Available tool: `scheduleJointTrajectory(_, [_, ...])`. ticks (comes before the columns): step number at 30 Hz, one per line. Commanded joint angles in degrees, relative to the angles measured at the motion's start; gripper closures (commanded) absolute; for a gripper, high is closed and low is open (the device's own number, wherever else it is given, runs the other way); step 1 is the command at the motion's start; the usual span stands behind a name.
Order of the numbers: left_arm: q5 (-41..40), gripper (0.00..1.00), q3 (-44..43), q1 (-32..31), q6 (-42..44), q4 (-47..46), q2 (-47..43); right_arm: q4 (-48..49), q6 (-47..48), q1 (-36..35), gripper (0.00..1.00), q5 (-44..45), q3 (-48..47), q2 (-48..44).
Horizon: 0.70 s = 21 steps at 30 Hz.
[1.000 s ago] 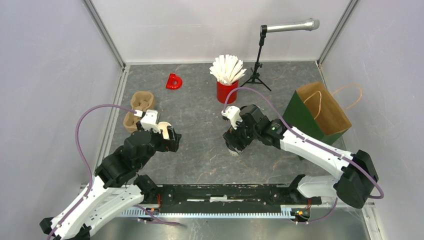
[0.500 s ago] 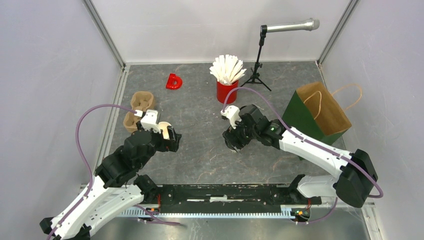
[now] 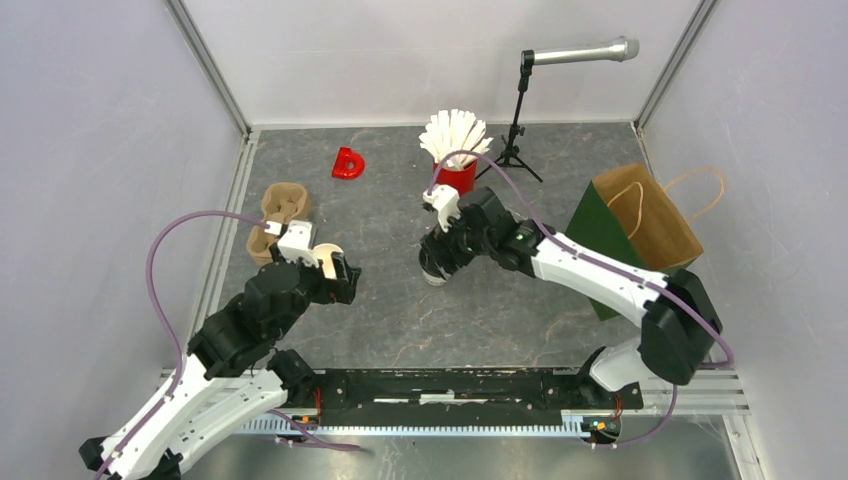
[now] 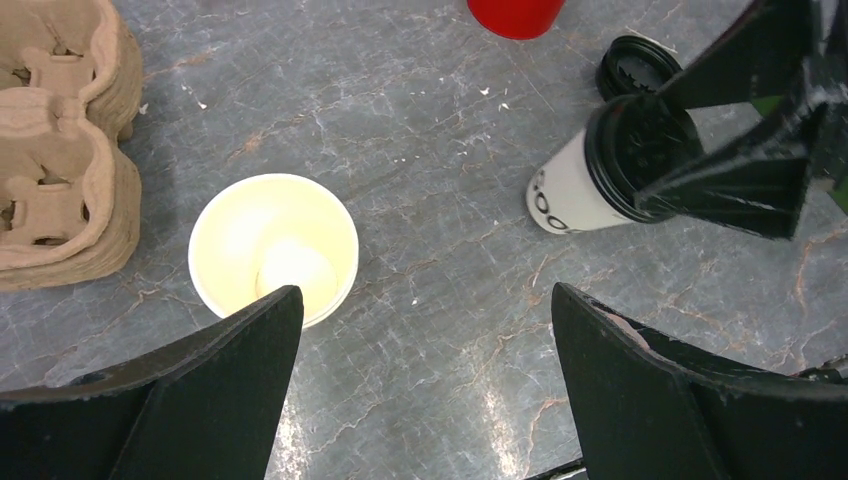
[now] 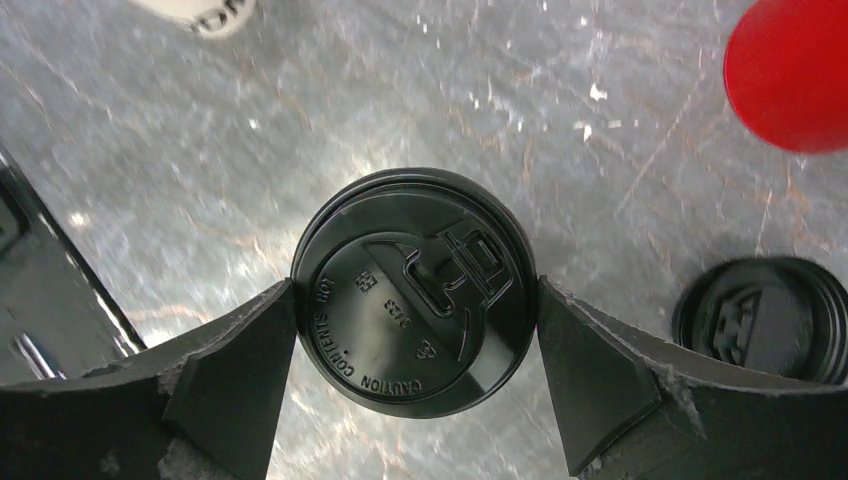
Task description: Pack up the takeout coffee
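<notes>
One takeout coffee cup (image 4: 273, 247) stands open and lidless on the table, cream inside, next to the pulp carrier. My left gripper (image 4: 425, 340) hovers open just right of it, holding nothing. The other cup (image 4: 570, 190) wears its black lid (image 5: 418, 290). My right gripper (image 5: 418, 310) is shut on this cup, with a finger pressing each side of the lid rim. In the top view this lidded cup (image 3: 434, 270) sits mid-table under the right gripper (image 3: 440, 262). A loose black lid (image 5: 762, 320) lies on the table to the right of the held cup.
The brown pulp carrier (image 3: 275, 220) lies at the left. A red cup of white sticks (image 3: 455, 178) stands behind the right gripper. A small microphone stand (image 3: 515, 140) is at the back, a red letter piece (image 3: 348, 163) at back left, and a green-and-brown paper bag (image 3: 640, 225) at right.
My right gripper has closed on the lidded cup and carried it left and slightly back. The left arm and open cup have not moved.
</notes>
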<state>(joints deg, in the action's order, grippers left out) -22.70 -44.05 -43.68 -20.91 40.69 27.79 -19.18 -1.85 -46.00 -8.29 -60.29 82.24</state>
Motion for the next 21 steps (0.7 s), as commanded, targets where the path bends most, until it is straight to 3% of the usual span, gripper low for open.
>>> scheduleJointTrajectory(1, [-2.76, 0.0, 0.03, 0.08, 1.59, -0.43, -2.08, 8.76, -5.37, 0.21, 0.16, -1.64, -8.61, 6.29])
scheduleJointTrajectory(9, [-3.16, 0.0, 0.54, 0.09, 1.07, -0.5, -4.12, 11.42, -10.5, 0.21, 0.16, 1.12, -26.16, 23.6])
scheduleJointTrajectory(15, [-2.72, 0.0, 0.5, 0.01, 1.22, -0.34, -3.63, 5.82, -12.05, 0.18, 0.16, 3.53, -40.92, 35.63])
scheduleJointTrajectory(21, [-2.46, 0.0, 0.42, 0.04, 1.46, -0.43, -3.22, 4.16, -12.68, 0.2, 0.14, 6.12, -44.82, 39.67])
